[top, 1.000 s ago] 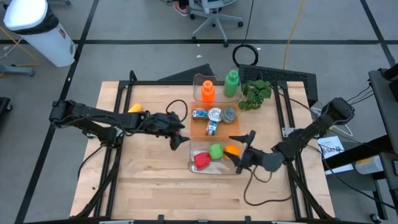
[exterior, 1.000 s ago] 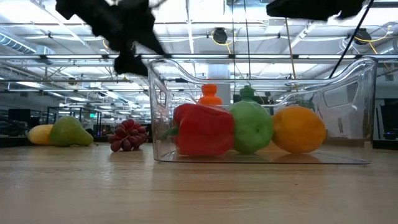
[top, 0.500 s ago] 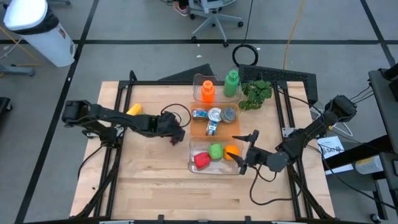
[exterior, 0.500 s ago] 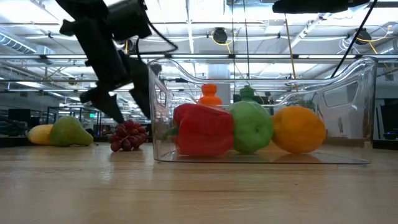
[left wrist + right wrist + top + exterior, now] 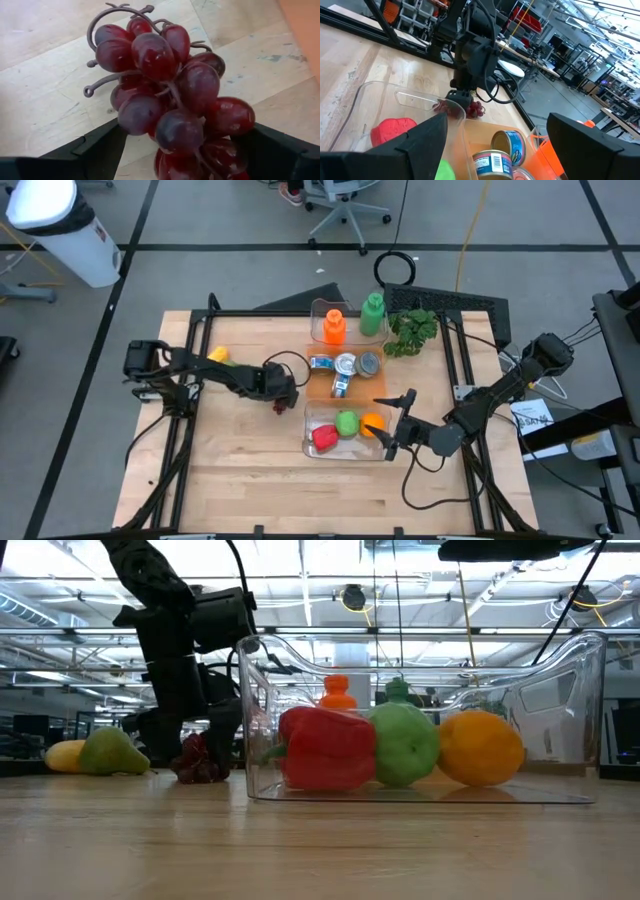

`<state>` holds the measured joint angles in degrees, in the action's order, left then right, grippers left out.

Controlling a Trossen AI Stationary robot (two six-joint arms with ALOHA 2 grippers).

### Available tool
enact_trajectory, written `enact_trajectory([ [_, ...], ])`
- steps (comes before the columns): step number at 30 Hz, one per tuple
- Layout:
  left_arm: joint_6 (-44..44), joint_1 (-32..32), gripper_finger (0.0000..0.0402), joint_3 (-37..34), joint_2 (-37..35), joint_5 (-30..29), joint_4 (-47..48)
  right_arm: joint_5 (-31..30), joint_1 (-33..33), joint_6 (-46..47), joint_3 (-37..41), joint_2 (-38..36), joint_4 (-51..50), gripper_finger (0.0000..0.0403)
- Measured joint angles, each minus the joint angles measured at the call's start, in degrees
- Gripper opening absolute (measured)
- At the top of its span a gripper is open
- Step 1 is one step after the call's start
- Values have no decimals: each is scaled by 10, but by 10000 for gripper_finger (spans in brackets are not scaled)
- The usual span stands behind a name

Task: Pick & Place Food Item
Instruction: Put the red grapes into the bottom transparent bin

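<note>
High view: the left end effector (image 5: 281,399) is low over the wooden bench (image 5: 240,470), just left of the clear bin (image 5: 318,416), with its fingers spread wide on either side of a bunch of red grapes (image 5: 279,407). From the left wrist view the grapes (image 5: 172,107) lie on the wood between the two dark fingers (image 5: 100,147), which stand apart and do not visibly clamp them. At bench height the left end effector (image 5: 190,745) straddles the grapes (image 5: 203,760) beside the bin wall (image 5: 250,690). Inside the bin are a red pepper (image 5: 325,748), a green apple (image 5: 405,745) and an orange (image 5: 480,748). A pear (image 5: 112,752) and a lemon (image 5: 62,755) lie well to the side. The right end effector (image 5: 393,425) hangs wide open, holding nothing, at the bin's right end near the orange (image 5: 372,421).
</note>
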<state>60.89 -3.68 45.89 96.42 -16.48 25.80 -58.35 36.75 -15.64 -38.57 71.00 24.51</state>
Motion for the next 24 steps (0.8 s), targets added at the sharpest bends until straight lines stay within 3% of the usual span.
enact_trajectory([
  [3, -1, -1, 324, -1, -3, 2, 6, 0, 0, 0, 0, 0, -1, 320],
  [9, -6, -1, 223, -2, -4, -12, 11, 0, 0, 0, 0, 0, -6, 320],
  [12, -59, -2, 182, -2, -6, -9, 15, 0, 0, 0, 0, 0, -6, 320],
  [19, -89, 0, 91, -5, -95, -24, 58, -1, 0, 17, 0, 0, -9, 320],
  [24, -148, 19, 35, -5, -184, -40, 14, -1, -5, 31, 0, 0, -16, 320],
])
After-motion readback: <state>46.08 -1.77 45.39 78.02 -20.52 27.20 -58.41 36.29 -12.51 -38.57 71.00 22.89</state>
